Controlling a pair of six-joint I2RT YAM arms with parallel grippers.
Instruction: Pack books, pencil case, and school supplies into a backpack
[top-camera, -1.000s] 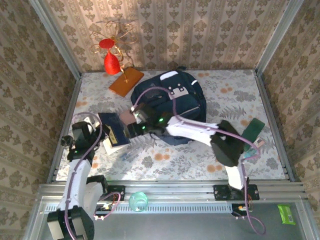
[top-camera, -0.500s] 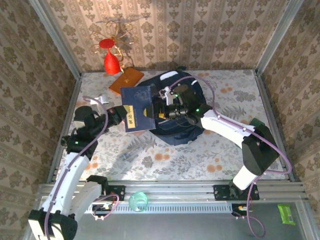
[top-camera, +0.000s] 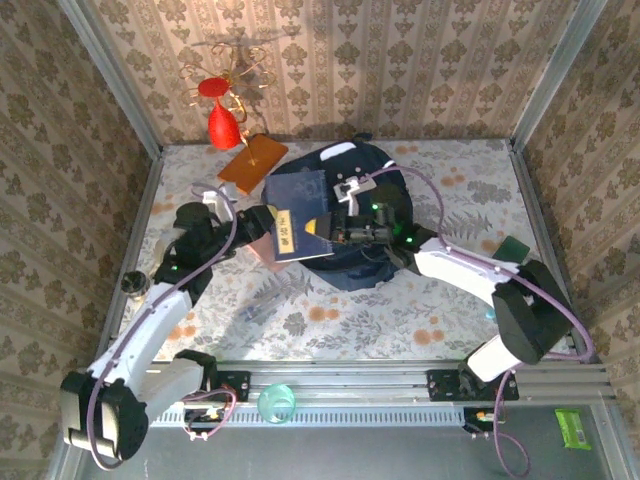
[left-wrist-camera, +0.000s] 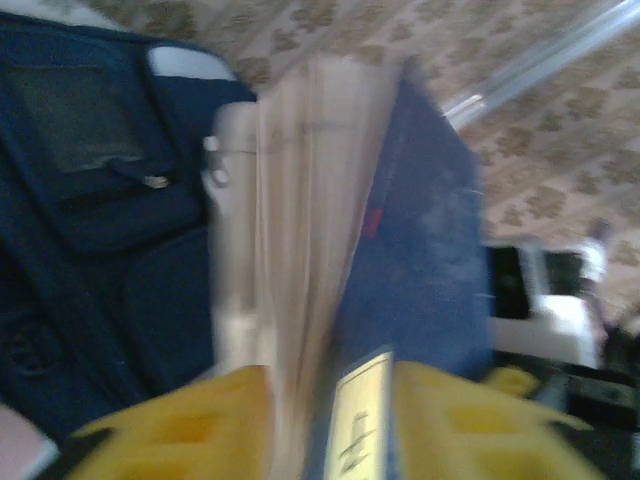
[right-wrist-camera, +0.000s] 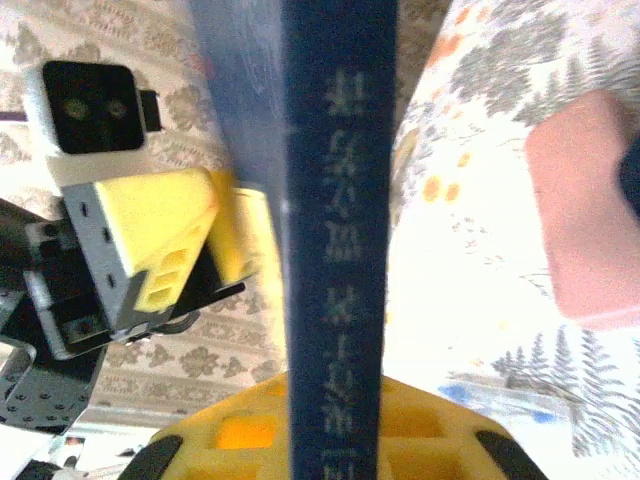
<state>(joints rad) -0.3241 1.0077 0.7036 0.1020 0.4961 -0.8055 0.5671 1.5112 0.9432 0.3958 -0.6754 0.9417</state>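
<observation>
Suddenly aloft: seen from above, the navy book (top-camera: 298, 212) is held up, tilted, over the left side of the backpack (top-camera: 362, 272) on the far half of the table (top-camera: 330, 320). A second ago it lay low near the left edge. The left arm has stretched from that edge toward the centre, putting the left gripper (top-camera: 257, 222) at the book's left side. The right arm has drawn its elbow back toward the right edge, with the right gripper (top-camera: 332, 228) at the book's right side. The pencil case (top-camera: 265, 250) lies just left of the backpack, the dark green book (top-camera: 513, 250) at the right edge; the table's near half is open.

Left wrist: blurred yellow fingers (left-wrist-camera: 170, 430) flank the book's lower edge, but whether they press it cannot be told.

Right wrist: the right gripper's jaws clamp the book's spine.
</observation>
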